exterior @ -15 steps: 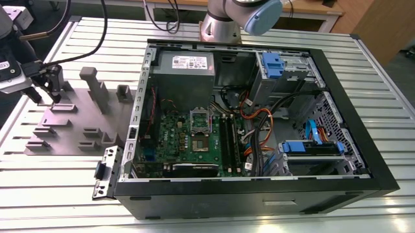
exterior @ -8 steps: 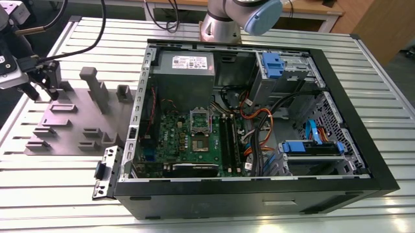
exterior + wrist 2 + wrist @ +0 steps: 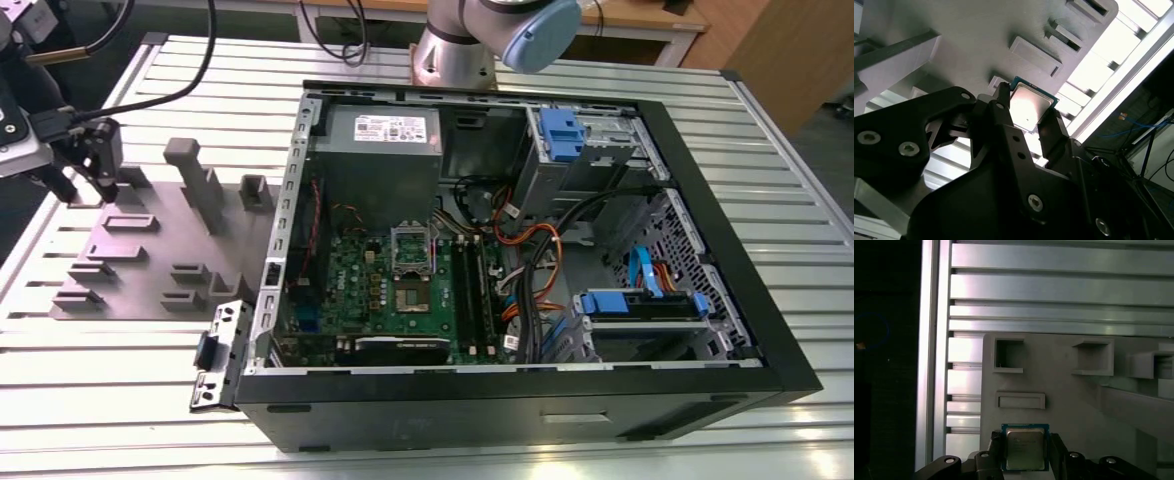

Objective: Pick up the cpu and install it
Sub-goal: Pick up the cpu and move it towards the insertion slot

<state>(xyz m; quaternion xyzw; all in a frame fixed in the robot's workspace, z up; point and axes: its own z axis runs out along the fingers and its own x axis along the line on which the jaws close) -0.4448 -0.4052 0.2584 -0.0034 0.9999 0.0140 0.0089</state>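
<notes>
**benchguy:** Where is the cpu point(image 3: 1025, 449) seen right now? And what's the gripper point(image 3: 83, 185) doing?

**slotrail:** In both wrist views the cpu is pinched between the two black fingers point(image 3: 1004, 117). One finger is pressed against each of two opposite edges, so the gripper is closed narrow around the chip. The silver top is turned toward the cameras and a thin blue-green rim can be made out around it. In the exterior view the gripper is found at the exterior view's left, over the far corner of the grey parts tray point(image 3: 147, 270).

**benchguy:** Lifted, or sitting on the tray?

**slotrail:** Lifted. In the first wrist view the chip is framed against the tray's flat grey surface, near a shallow rectangular pocket point(image 3: 1021, 400), with two deeper square pockets beyond it. The tray isn't touched.

**benchguy:** And the computer?

**slotrail:** The open black case point(image 3: 534, 420) is laid on its side on the slatted aluminium table point(image 3: 174, 90), just beside the tray. The green board point(image 3: 387, 300) is exposed inside, with the socket point(image 3: 414, 262) near its middle, well apart from the gripper. Blue brackets point(image 3: 561, 130) and orange cables point(image 3: 514, 245) are seen toward the exterior view's right.
</notes>
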